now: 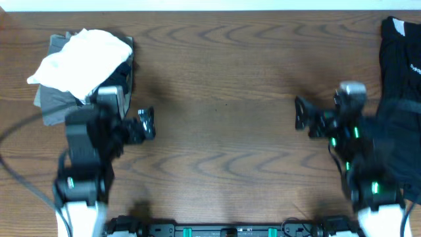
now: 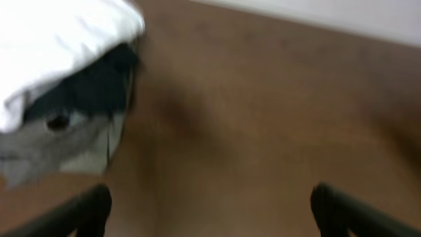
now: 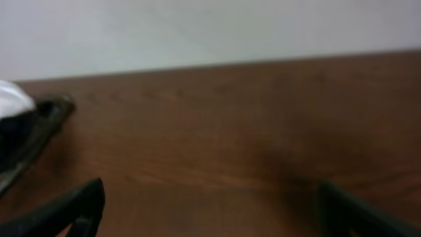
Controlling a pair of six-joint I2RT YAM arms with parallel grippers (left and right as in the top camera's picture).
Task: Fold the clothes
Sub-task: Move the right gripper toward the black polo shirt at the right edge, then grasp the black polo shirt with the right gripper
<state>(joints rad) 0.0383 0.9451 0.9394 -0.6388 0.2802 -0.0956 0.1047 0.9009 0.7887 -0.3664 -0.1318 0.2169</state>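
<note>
Counter [image 1: 217, 79]: brown wood grain, with a pale wall behind its far edge in the right wrist view.

Shirt [image 1: 400, 72]: black, laid fairly flat along the counter's right edge, not bunched in a heap. Part of it runs out of frame. White lettering shows near the right border and a small white label near the top. The right arm [image 1: 348, 131] stands in front of its lower part; I cannot tell whether they touch.

Far left corner: a stack. The white garment [image 1: 79, 56] lies crumpled on top. The grey garment [image 1: 56, 102] lies under it and sticks out on the near-left side. A dark piece [image 1: 123, 74] shows between them on the right side. The left wrist view shows the same layers: white [image 2: 59, 39] over dark [image 2: 99, 85] over grey [image 2: 66, 145], all blurred.

Left arm [image 1: 89, 135]: just beside the stack's near edge, wrist pointing toward the counter's middle. Left jaws: spread wide and holding nothing, with bare wood between them.

Right jaws: also spread wide and holding nothing, above bare wood and pointing toward the middle, away from the shirt. In the right wrist view the stack [image 3: 23, 125] sits at the far left edge, too blurred to read.

Shirt and stack lie well apart, at opposite ends.
</note>
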